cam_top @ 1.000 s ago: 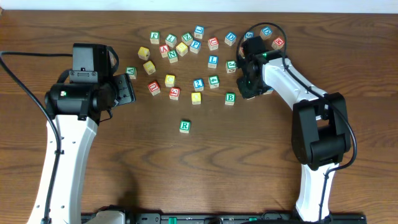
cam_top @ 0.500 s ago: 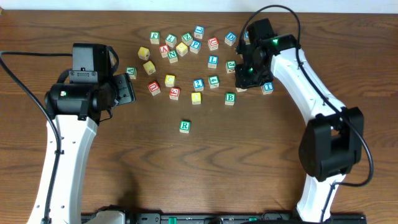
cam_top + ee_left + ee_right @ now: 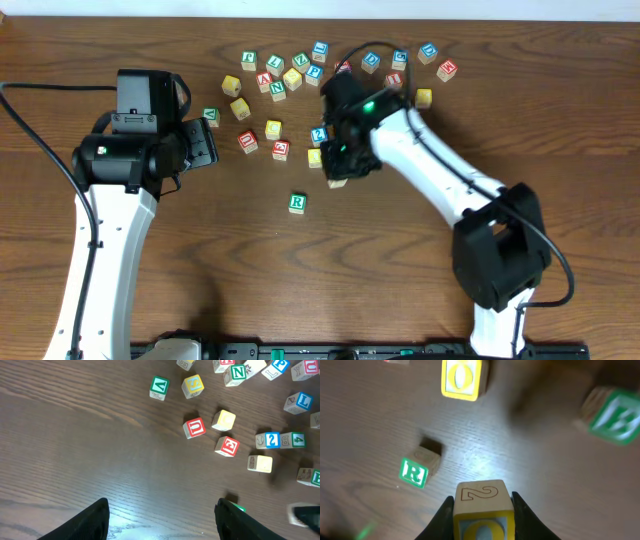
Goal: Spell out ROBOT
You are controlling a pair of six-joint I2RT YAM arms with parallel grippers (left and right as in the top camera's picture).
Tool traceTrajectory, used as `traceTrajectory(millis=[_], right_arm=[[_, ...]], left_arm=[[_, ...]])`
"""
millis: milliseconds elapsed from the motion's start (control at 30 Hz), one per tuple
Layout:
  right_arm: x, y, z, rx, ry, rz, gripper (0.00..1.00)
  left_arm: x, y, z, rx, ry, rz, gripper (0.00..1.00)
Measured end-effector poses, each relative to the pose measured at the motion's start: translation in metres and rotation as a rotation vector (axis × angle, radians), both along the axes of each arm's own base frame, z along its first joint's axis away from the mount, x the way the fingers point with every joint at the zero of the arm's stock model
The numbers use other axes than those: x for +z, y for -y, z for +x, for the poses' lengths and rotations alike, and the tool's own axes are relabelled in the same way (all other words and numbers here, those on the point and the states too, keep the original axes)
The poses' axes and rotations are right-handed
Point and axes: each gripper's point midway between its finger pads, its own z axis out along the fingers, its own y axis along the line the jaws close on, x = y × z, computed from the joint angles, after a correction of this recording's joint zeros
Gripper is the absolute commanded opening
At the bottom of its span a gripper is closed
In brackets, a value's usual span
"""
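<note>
The right hand [image 3: 483, 515], gripping a yellow-faced cube [image 3: 481, 497], has swung left to hang near the R cube [image 3: 297, 203]; the left hand [image 3: 162, 520] stays open.

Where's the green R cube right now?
Overhead, the small wooden cube with the green R sits alone nearer the robot than the scattered cubes, left of the right gripper, which holds a yellow-faced cube.

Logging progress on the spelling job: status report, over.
Left gripper open, empty. Right gripper shut on yellow-faced cube, near R cube. Nothing between them.
</note>
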Motion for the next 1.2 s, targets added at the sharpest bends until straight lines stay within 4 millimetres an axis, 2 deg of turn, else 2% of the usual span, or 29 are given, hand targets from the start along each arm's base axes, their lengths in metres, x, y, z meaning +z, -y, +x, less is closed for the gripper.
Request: traceTrajectory(millis=[400, 900, 1200], right_arm=[[-0.04, -0.033, -0.019, -0.135, 0.121, -0.071, 0.24], [-0.057, -0.028, -0.019, -0.21, 0.13, -0.108, 0.28], [-0.058, -0.022, -0.013, -0.239, 0.14, -0.113, 0.33]], left_arm=[[0.0, 0.0, 0.0, 0.0, 0.0, 0.0, 0.67], [0.0, 0.0, 0.0, 0.0, 0.0, 0.0, 0.67], [0.0, 0.0, 0.0, 0.0, 0.0, 0.0, 0.67]])
